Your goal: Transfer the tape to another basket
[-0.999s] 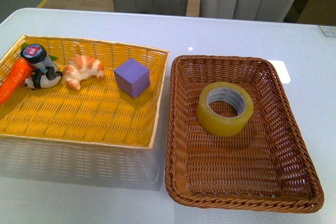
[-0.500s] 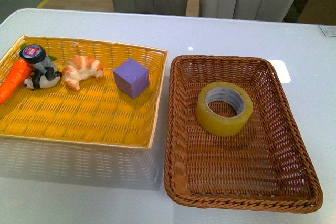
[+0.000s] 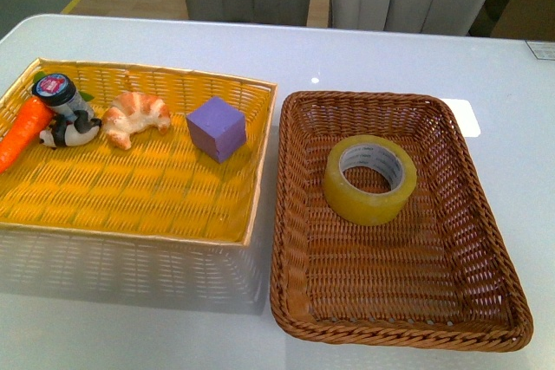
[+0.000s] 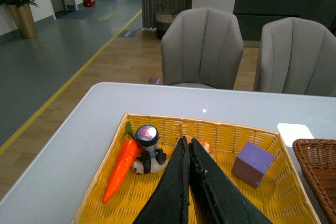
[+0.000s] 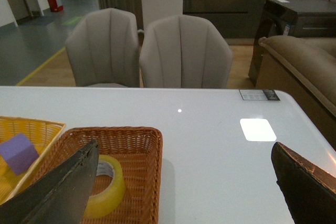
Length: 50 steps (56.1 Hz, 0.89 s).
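I am holding my right gripper (image 5: 184, 182) with its fingers spread wide apart and nothing between them, raised above the table (image 3: 390, 58) on the near side of the brown basket (image 3: 295, 214). I am keeping my left gripper (image 4: 188, 153) with its fingers pressed together, empty, on the near side of the yellow basket (image 3: 260, 171), which lies just beside the brown basket on its left.

The tape (image 3: 370, 179) is lying flat on its side inside the brown basket, in the far half, core hole facing up, clear of the walls. Neither gripper is touching it.

Step in hand, as I judge it: the approach, before any grasp. The yellow basket is already holding a carrot toy (image 3: 22, 132), a small panda figure with a capped bottle (image 3: 65, 114), a croissant toy (image 3: 136, 116) and a purple cube (image 3: 218, 127), all along its far side; its near half looks free.

The next move is calling for my right gripper to descend over the roll, one finger into the core and one outside the wall, then close.
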{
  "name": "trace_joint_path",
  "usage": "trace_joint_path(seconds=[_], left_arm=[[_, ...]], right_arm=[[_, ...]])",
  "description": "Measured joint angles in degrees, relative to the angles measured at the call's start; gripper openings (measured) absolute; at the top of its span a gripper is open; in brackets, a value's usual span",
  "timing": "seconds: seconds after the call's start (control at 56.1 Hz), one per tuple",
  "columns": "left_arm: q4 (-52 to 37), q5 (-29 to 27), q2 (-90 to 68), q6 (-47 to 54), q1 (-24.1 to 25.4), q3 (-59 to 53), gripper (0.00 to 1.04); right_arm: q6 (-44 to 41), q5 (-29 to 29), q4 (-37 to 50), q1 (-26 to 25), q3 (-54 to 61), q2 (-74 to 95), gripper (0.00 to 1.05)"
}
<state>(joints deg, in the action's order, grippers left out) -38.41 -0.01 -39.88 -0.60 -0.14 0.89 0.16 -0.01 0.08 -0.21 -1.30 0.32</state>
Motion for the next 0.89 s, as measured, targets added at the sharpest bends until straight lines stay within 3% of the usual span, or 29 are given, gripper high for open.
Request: trace_joint_path(seconds=[0.892], left_arm=[[24.5, 0.0, 26.0, 0.0, 0.0, -0.1, 0.02]], right_arm=[[0.0, 0.0, 0.0, 0.0, 0.0, 0.0, 0.96]])
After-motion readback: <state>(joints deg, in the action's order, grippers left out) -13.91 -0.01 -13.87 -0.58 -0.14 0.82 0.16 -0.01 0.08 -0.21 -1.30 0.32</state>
